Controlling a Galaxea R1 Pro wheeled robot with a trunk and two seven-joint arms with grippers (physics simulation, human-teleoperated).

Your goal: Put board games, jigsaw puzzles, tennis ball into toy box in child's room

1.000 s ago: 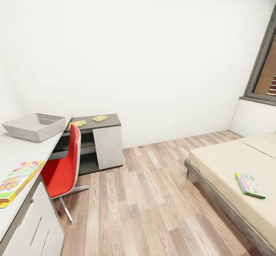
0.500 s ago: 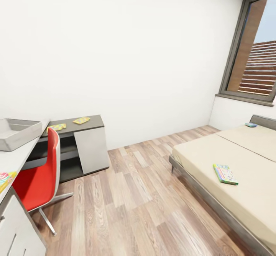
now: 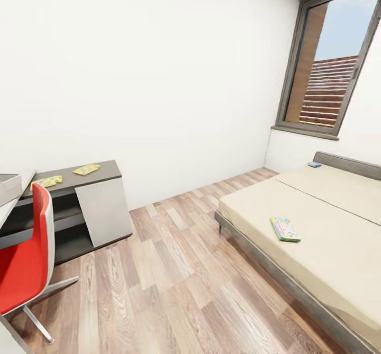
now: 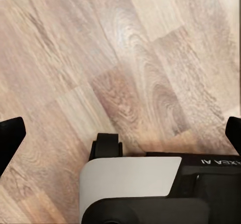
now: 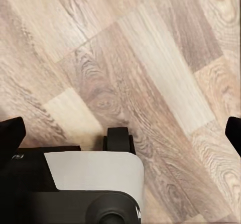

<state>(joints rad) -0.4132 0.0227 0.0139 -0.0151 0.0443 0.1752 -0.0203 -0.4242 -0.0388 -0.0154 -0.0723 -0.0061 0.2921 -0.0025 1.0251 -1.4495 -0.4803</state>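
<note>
Bed (image 3: 338, 259): two board games, one white-green (image 3: 284, 229) mid-mattress, one blue (image 3: 315, 164) by the headboard. Desk (image 3: 100, 171), dark section: two jigsaw puzzles (image 3: 86, 169) (image 3: 46, 181); toy box (image 3: 9, 187) corner at the light top; one red chair (image 3: 26, 259). Left tool (image 4: 120, 133) and right tool (image 5: 120, 133): each spread wide, empty, over the plank floor (image 3: 169, 280).

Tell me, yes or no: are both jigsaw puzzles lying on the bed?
No, the two jigsaw puzzles lie on the dark-topped desk section; the bed holds two board games.
</note>
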